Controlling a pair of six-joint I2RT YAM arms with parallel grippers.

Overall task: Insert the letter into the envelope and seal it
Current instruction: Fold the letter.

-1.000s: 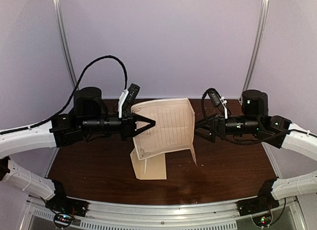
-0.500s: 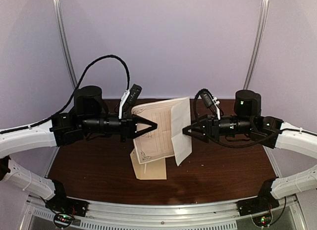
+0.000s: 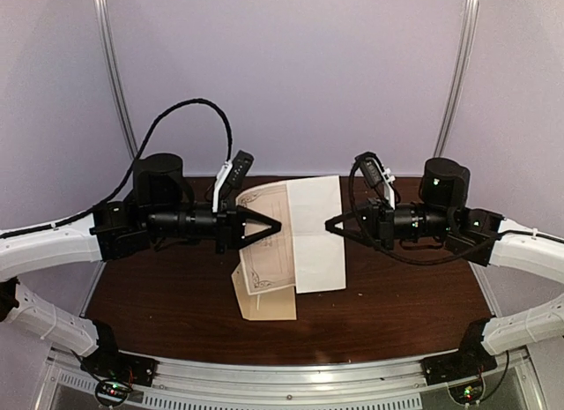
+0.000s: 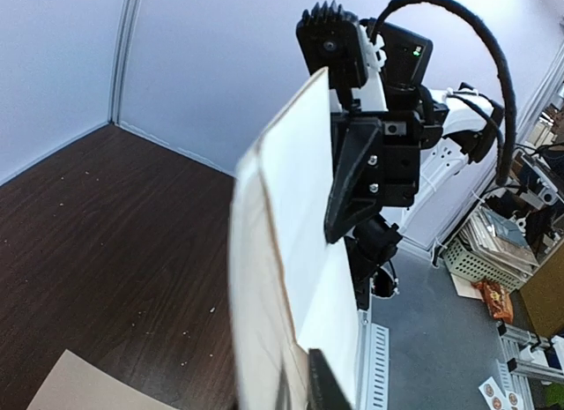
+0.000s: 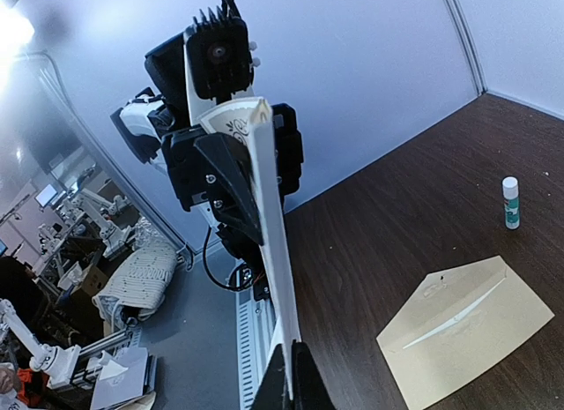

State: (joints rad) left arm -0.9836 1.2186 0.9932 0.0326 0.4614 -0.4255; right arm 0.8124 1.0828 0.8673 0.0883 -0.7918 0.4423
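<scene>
Right gripper [image 3: 330, 225] is now closed on the letter [image 3: 314, 251]; one second ago it stood open, beside the sheet's right edge. Left gripper [image 3: 275, 225] pinches the left side of the letter, as before. Both hold the sheet in the air above the middle of the desk [image 3: 397, 295]. The right part of the sheet, which was hanging loose, is now folded over and shows its plain white back. The envelope [image 3: 269, 306] lies flat near the desk's near edge, in the same place; the hanging letter hides its far end. A glue stick [image 5: 509, 203] stands upright on the desk, well apart from the envelope.
</scene>
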